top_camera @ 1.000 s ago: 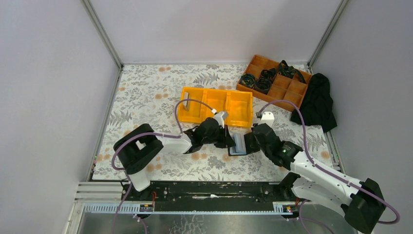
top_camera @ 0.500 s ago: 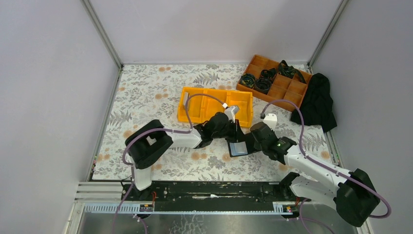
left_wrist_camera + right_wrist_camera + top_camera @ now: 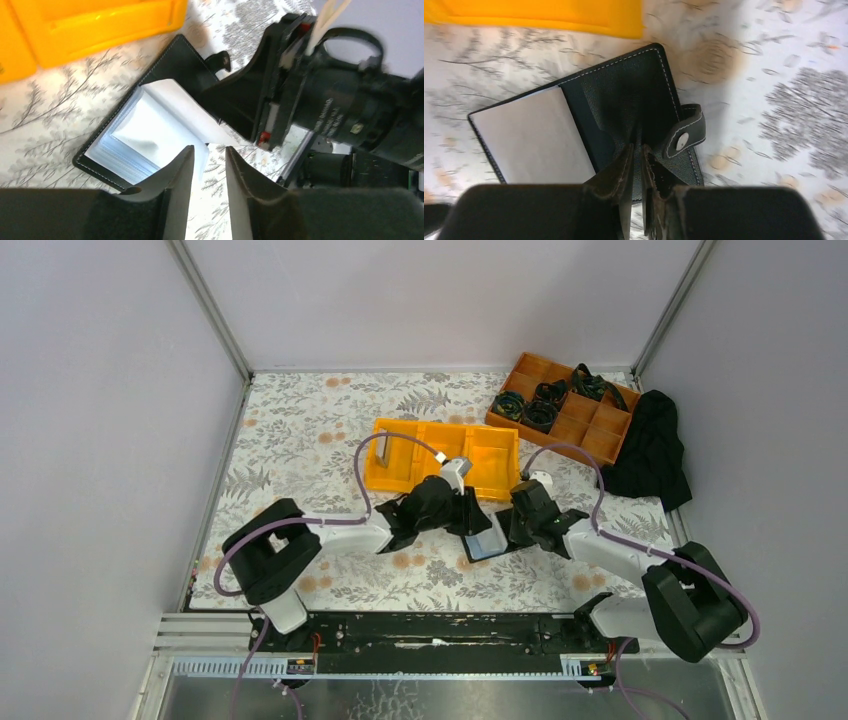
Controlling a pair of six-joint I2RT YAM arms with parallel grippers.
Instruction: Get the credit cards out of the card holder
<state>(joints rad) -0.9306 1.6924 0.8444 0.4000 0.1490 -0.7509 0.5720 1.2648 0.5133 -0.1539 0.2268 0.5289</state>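
The black card holder point(image 3: 487, 539) lies open on the flowered cloth, just in front of the yellow bin point(image 3: 495, 462). Its pale clear sleeves point(image 3: 150, 125) face up, and I cannot tell whether a card sits in the top one. My left gripper point(image 3: 206, 151) hovers at the sleeves' near corner, jaws a little open with a sleeve's corner and cloth showing between them. My right gripper point(image 3: 636, 152) is shut on the holder's black cover point(image 3: 624, 100), beside the snap strap point(image 3: 684, 137). One grey credit card point(image 3: 384, 451) leans in the bin's left compartment.
An orange divided tray point(image 3: 600, 445) with black coiled bands stands at the back right. A black cloth point(image 3: 652, 450) lies beside it against the right wall. Both arms crowd the holder from left and right.
My left gripper rose a little over the holder, and its jaws opened. My right gripper came down onto the black cover.
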